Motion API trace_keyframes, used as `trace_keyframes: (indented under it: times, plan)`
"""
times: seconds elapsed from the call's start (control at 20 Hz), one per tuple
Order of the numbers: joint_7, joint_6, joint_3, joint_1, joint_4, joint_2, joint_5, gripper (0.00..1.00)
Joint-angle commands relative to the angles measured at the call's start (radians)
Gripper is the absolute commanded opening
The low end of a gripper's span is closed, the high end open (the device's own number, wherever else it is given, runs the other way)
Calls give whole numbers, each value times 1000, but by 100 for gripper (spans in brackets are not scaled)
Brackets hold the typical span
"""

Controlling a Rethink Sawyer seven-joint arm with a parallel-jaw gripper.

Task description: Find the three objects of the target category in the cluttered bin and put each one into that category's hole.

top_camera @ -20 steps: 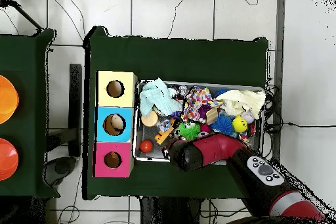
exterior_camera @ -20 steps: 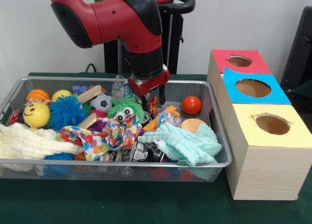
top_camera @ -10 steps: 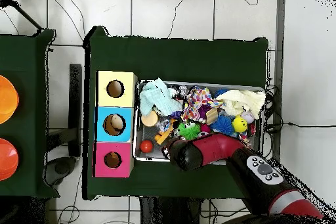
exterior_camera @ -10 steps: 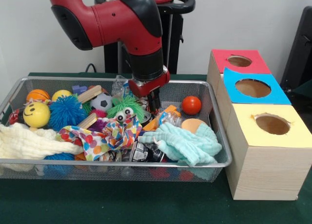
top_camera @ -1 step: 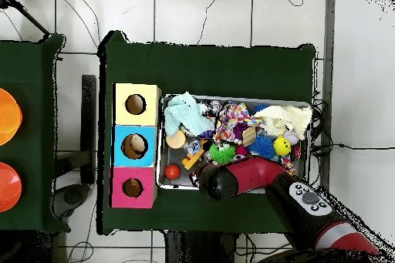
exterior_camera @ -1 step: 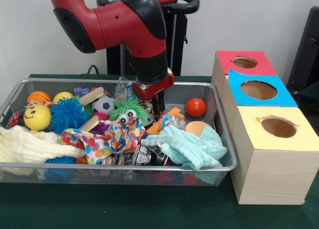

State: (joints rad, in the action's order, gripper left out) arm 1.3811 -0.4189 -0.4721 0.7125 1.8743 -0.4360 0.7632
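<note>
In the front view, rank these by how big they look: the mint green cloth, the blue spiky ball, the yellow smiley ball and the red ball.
1. mint green cloth
2. blue spiky ball
3. yellow smiley ball
4. red ball

The red ball lies farther back in the bin, so its true size against the smiley ball is unsure.

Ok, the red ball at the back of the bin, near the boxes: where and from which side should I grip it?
Take the red ball across its widest part, coming straight down from above. It is round, so any pair of opposite sides works, and in the front view its top is bare. The bin wall stands close behind it, and an orange piece and a tan disc lie beside it, so a sideways approach looks cramped.
</note>
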Motion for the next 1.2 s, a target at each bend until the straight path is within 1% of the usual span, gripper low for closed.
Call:
trace_keyframes:
  times: [0.05,0.5,0.7,0.85,1.0,1.05,1.2]
  plan:
    - [-48,34,-20,25,-123,21,75,0]
    - [-41,20,-18,18,-117,2,64,0]
    - [-33,-10,-20,13,-85,-48,41,0]
    - [-31,-17,-20,11,-78,-62,35,0]
    - [-42,-45,-31,20,-51,-102,15,0]
    - [-55,-72,-42,29,-32,-133,-6,0]
    - [-78,-123,-64,46,1,-191,-46,0]
